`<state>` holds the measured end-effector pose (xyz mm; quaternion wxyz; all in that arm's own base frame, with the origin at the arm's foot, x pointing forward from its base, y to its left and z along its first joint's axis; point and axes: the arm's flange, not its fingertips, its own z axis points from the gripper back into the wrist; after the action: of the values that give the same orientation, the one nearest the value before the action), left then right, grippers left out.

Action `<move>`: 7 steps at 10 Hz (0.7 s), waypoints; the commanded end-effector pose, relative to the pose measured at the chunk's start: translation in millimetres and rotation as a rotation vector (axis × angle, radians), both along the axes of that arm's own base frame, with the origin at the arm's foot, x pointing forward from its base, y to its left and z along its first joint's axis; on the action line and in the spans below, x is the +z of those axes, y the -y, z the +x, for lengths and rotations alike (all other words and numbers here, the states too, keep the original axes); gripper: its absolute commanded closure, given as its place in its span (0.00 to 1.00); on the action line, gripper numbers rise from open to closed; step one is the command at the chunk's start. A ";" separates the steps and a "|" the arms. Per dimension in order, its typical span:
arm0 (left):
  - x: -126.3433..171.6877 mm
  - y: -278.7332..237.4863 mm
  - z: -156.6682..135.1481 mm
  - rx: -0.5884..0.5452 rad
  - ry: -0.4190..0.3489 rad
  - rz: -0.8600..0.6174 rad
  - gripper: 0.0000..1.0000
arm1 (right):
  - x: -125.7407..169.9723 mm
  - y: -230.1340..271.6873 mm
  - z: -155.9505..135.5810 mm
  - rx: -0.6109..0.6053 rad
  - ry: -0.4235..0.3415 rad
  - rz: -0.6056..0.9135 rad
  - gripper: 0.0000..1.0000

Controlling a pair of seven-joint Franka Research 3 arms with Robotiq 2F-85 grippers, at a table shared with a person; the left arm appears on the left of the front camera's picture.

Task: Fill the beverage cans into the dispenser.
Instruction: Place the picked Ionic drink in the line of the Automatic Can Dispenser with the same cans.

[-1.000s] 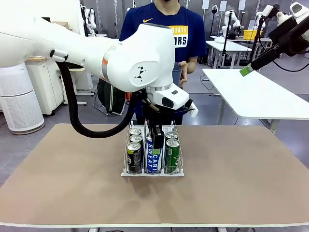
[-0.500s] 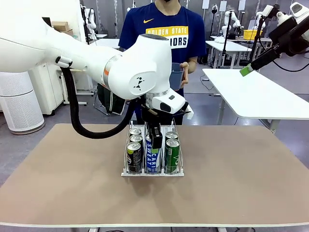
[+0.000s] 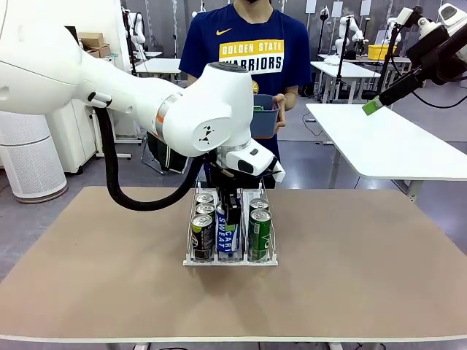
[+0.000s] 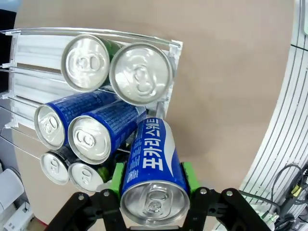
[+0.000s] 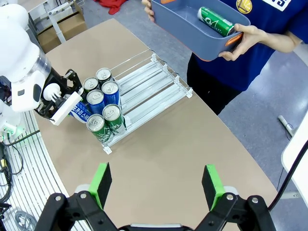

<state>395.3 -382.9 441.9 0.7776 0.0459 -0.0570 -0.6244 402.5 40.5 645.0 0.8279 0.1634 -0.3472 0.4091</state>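
Blue Pocari can (image 4: 154, 178) clamped between left fingers (image 4: 117, 180) (one each side), right fingers (image 5: 102, 184) spread, empty

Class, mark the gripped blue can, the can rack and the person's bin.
Blue can (image 4: 155, 159): left wrist view, its label.
Rack (image 5: 154, 89): right wrist view, bare lanes.
Bin (image 5: 192, 33): right wrist view, outer wall.

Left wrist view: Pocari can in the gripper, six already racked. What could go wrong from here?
1. The Pocari Sweat can in the left gripper hangs tilted, close to the blue cans already in the middle lane; it could knock them.
2. The person holds the blue-grey bin beyond the far end of the dispenser; loading there could bump it.
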 end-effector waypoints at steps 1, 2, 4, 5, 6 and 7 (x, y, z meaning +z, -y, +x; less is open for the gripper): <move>-5.4 -4.9 29.7 0.001 0.106 -0.027 0.42 | -1.6 -0.2 -0.2 0.000 -0.002 0.000 0.00; -6.5 -5.2 34.0 -0.005 0.105 -0.046 0.42 | -1.6 -0.2 -0.2 0.000 -0.002 0.000 0.00; -10.8 -4.8 39.4 -0.018 0.089 -0.039 0.42 | -1.6 -0.2 -0.2 0.000 -0.002 0.000 0.00; -15.6 -2.8 39.1 -0.030 0.082 -0.032 0.42 | -1.6 -0.2 -0.2 0.000 -0.002 0.000 0.00; -19.9 0.1 41.3 -0.043 0.069 -0.057 0.42 | -1.6 -0.2 -0.2 0.000 -0.002 0.000 0.00; -24.4 2.3 44.4 -0.066 0.055 -0.079 0.42 | -1.6 -0.2 -0.2 0.000 -0.002 0.000 0.00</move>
<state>424.9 -383.0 415.2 0.7723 0.0396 -0.0691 -0.6303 402.5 40.5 645.0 0.8278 0.1634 -0.3472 0.4091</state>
